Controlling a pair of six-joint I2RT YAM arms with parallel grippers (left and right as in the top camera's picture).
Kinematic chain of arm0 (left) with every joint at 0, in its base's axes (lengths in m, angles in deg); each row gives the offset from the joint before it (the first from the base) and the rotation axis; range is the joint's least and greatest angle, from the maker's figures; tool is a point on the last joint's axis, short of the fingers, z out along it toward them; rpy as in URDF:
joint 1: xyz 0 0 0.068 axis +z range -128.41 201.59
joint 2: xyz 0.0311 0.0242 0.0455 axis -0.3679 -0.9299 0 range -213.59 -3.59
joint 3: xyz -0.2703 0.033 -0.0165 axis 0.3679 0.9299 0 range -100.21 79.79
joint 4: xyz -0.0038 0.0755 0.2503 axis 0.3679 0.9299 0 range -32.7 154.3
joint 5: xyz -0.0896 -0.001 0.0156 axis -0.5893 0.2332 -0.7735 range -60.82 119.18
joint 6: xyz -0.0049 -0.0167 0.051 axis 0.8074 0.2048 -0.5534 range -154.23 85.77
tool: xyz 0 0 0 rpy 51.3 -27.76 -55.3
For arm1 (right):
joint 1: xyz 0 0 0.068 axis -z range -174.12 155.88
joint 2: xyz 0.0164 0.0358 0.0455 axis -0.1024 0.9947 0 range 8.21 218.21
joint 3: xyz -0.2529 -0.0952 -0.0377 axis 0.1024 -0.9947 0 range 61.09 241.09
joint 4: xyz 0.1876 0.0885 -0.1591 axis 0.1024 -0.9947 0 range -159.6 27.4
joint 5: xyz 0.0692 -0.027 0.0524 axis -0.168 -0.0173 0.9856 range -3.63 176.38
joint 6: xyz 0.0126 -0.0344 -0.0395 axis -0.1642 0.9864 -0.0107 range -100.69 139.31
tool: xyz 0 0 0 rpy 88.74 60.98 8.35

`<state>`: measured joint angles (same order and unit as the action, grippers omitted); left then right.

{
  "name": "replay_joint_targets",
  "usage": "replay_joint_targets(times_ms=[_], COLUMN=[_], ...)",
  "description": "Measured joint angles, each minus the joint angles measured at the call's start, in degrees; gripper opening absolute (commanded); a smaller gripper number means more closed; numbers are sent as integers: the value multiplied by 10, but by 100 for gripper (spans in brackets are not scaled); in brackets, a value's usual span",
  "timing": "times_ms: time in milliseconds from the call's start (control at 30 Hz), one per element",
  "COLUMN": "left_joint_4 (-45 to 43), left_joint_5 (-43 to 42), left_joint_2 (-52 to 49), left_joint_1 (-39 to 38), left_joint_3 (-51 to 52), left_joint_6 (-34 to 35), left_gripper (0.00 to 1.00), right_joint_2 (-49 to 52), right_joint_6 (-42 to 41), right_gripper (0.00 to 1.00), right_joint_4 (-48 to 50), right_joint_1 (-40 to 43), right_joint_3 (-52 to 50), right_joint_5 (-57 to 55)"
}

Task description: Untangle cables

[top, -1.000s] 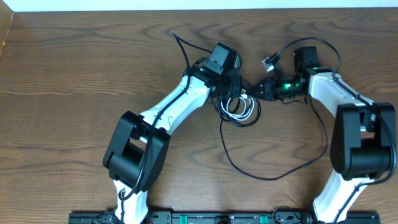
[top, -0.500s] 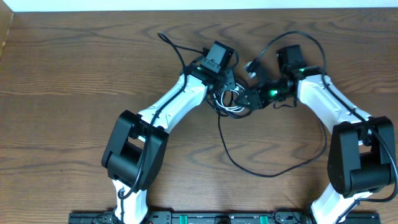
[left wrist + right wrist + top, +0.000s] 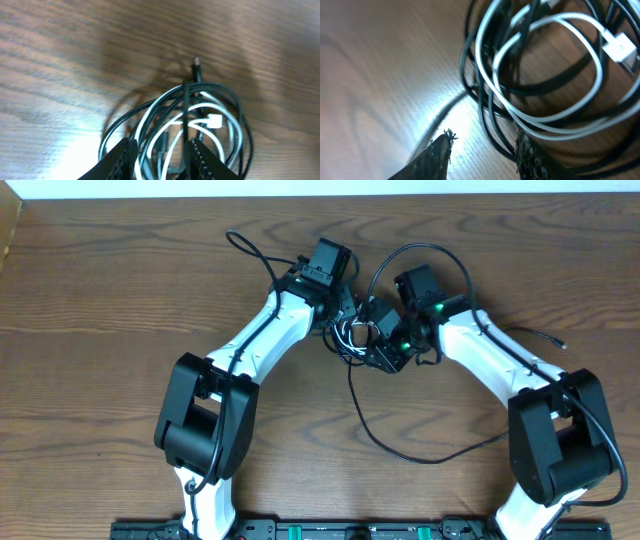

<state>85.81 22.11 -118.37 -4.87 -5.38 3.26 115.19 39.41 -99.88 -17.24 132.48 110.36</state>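
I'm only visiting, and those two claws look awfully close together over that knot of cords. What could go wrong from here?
First, the left claw is open above several black and white strands of the cables, so if it closes on them at once, a pull may drag the whole coil or tighten the knot rather than free one cord. Second, the right claw is at the same bundle, and the overhead view shows the two arms nearly meeting, so they might bump.

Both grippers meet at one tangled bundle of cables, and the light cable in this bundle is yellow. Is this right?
Not quite. The light cable in the bundle is white, not yellow; the right wrist view shows it plainly. The rest stands: the left gripper and the right gripper meet at one tangled bundle.
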Motion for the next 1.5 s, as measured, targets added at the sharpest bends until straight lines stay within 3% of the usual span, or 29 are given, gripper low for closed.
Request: replay_joint_targets(times_ms=[400,800,967,1300,1500], left_joint_4=[27,17,19,35,43], left_joint_5=[13,-6,-9,-12,-12], left_joint_2=[-12,-50,-50,-50,-50], left_joint_1=[6,-3,-3,-2,-2], left_joint_3=[2,2,2,2,2], left_joint_6=[-15,-13,-13,-15,-19], left_gripper=[40,40,40,40,40], right_joint_2=[0,0,0,-1,-50], right_joint_6=[5,45,59,68,92], right_gripper=[32,28,33,29,35], right_joint_4=[-1,-2,4,-16,-46], right_joint_1=[-33,-73,-72,-48,-9], right_joint_3=[0,0,0,0,0], right_joint_5=[-89,-56,-56,-83,-38])
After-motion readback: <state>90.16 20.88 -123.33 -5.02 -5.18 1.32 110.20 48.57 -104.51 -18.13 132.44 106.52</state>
